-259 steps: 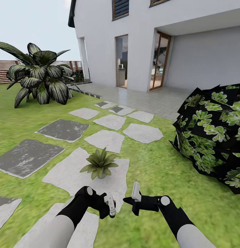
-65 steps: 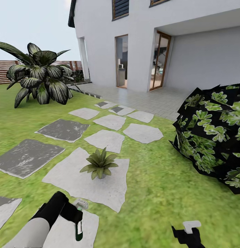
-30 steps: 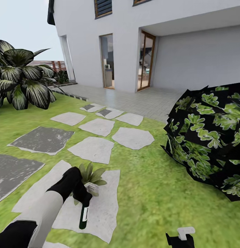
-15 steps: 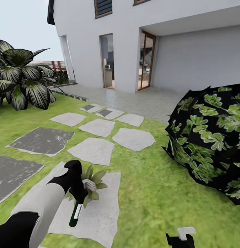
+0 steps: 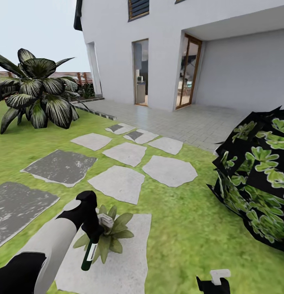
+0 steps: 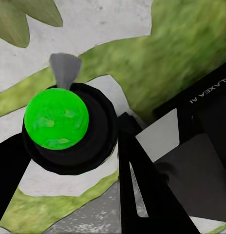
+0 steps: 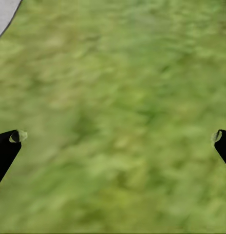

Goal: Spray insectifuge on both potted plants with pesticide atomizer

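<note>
Left claw (image 5: 94, 232) grips atomizer (image 5: 89, 254) over potted plant (image 5: 111, 234).

Black fingers (image 6: 142, 185) clamp the atomizer (image 6: 57, 124), green-bottomed, above slab (image 6: 93, 29) and grass (image 6: 191, 48).

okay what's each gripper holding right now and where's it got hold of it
The left gripper is shut on the atomizer, gripping its upper end beside the pale spray head, dark bottle hanging below. The right gripper is open and holds nothing.

A potted plant (image 5: 111, 232) is sitting on a stepping slab (image 5: 129, 261) in the lawn (image 5: 183, 228), with the left gripper (image 5: 95, 232) holding a bottle (image 5: 89, 255) just beside its leaves, a bush (image 5: 260, 192) standing to the right and the house (image 5: 191, 53) rising behind.
</note>
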Tool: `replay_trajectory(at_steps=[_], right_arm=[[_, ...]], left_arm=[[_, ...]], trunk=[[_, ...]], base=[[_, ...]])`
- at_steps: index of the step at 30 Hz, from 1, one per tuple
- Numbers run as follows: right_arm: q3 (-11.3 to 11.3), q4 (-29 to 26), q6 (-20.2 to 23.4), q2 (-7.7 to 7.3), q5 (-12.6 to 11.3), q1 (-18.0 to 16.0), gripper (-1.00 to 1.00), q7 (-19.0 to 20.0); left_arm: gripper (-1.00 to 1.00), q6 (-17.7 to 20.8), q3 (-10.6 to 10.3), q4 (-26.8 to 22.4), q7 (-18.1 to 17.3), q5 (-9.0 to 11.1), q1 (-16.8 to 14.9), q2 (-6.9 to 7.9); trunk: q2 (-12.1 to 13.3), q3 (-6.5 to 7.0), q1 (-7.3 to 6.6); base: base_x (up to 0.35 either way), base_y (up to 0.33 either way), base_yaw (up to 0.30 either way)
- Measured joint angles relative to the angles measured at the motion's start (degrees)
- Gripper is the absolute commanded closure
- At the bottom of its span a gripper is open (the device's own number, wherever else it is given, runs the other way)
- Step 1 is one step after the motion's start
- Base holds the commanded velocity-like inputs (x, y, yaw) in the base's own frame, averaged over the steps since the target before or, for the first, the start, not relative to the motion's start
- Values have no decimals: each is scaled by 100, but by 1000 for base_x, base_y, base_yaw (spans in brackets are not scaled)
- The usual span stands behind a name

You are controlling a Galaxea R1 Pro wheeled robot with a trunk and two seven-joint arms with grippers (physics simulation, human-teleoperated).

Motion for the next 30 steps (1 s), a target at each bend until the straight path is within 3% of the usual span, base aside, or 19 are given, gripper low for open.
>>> replay_trajectory(at_steps=[20, 30], right_arm=[[0, -2, -5, -1, 0, 2, -100, -8], [0, -1, -2, 0, 1, 2, -100, -8]], left_arm=[[100, -12, 11, 2, 1, -1, 29, -7], [100, -12, 27, 11, -3, 21, 30, -9]], trunk=[[0, 0, 1], [0, 0, 0]], base=[[102, -110, 18], [76, 38, 0]])
